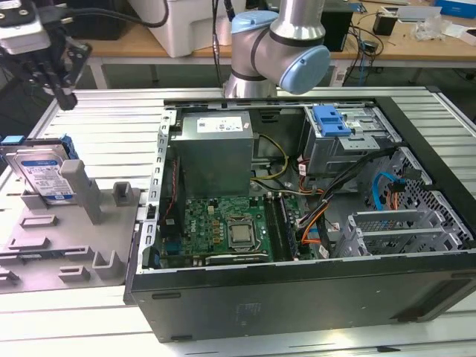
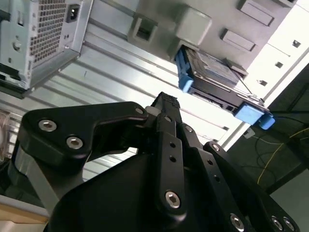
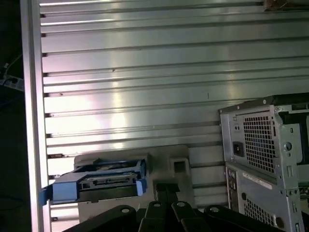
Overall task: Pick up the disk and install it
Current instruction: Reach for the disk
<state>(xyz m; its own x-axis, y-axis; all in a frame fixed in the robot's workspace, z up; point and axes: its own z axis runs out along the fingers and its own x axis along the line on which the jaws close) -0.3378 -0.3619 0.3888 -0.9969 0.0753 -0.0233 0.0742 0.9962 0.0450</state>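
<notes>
The disk (image 1: pixel 43 175), a silver drive with a white-and-blue label and blue side rails, leans in a slot of the grey holder (image 1: pixel 71 242) at the exterior view's left. My gripper (image 1: pixel 65 98) hangs above and behind it, well clear, its black fingers closed together with nothing between them. In both wrist views the disk (image 2: pixel 217 72) (image 3: pixel 104 181) sits in the holder just beyond my fingertips (image 2: pixel 166 102). The gripper (image 3: pixel 166 191) is apart from the disk.
An open computer case (image 1: pixel 297 286) lies on the slatted metal table (image 1: pixel 111 119), with a grey power-supply box (image 1: pixel 214 145), a motherboard (image 1: pixel 223 230) and a bare blue bracket (image 1: pixel 331 120) on the drive cage. The arm's base (image 1: pixel 279 44) stands behind the case.
</notes>
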